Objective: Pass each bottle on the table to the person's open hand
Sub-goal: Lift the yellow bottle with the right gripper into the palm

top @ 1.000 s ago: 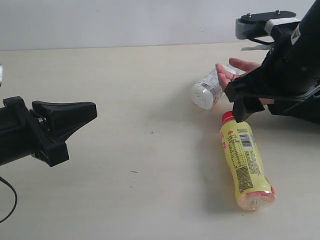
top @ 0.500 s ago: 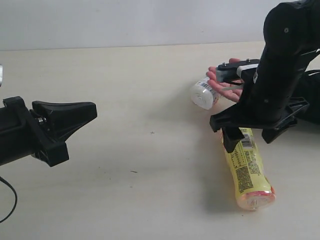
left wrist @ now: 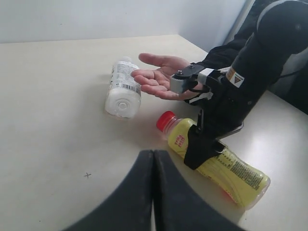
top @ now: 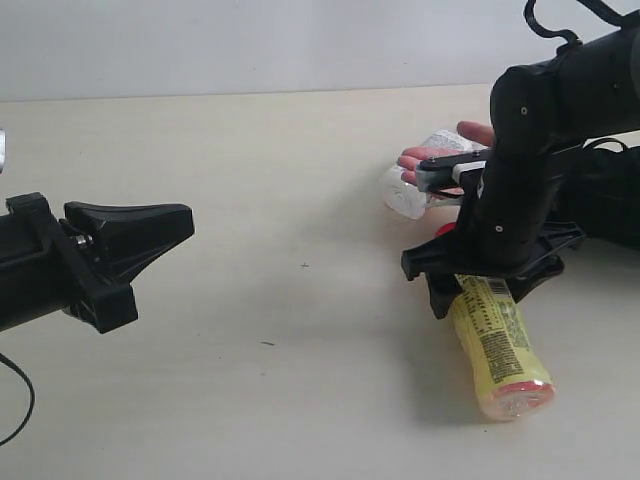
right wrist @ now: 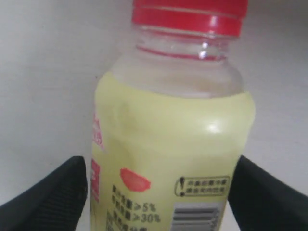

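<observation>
Table: pale beige, matte, few dark specks | wall: plain whitish

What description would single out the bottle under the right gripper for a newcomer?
In the exterior view, on the right of the table, a person's open hand is held palm up. Nearer the camera, a bottle lies on its side between the right gripper's open fingers. Its yellow body and red cap separate it from the whitish bottle by the hand's fingertips.
</observation>
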`<state>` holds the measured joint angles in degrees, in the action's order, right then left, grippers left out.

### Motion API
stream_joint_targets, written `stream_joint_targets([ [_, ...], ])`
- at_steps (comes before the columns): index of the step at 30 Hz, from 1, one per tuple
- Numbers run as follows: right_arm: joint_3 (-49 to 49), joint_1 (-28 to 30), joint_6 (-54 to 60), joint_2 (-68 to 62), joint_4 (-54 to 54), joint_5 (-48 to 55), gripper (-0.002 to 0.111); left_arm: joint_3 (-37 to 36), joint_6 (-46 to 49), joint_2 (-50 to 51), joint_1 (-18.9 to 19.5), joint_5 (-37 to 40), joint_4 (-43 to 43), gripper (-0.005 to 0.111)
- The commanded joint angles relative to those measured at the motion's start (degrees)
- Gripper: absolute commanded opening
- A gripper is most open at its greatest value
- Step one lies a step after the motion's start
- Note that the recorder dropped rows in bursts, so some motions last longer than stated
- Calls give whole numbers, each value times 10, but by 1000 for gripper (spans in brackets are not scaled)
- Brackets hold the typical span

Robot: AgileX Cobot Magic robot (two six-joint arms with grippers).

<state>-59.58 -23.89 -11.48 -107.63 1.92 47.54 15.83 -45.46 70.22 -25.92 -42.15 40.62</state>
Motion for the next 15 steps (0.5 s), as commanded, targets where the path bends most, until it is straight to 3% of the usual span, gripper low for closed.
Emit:
stream_joint_targets([
  [1,-2,-1,-7,-5,3,-14,66,-2,2,-2,1,-1,-4,0],
  [11,-2,-1,-2,-5,3,7,-1,-2,2,-2,1,-1,-4,0],
  [15,-2,-1,11,19,10,60,0,-2,2,-2,1,-1,-4,0],
])
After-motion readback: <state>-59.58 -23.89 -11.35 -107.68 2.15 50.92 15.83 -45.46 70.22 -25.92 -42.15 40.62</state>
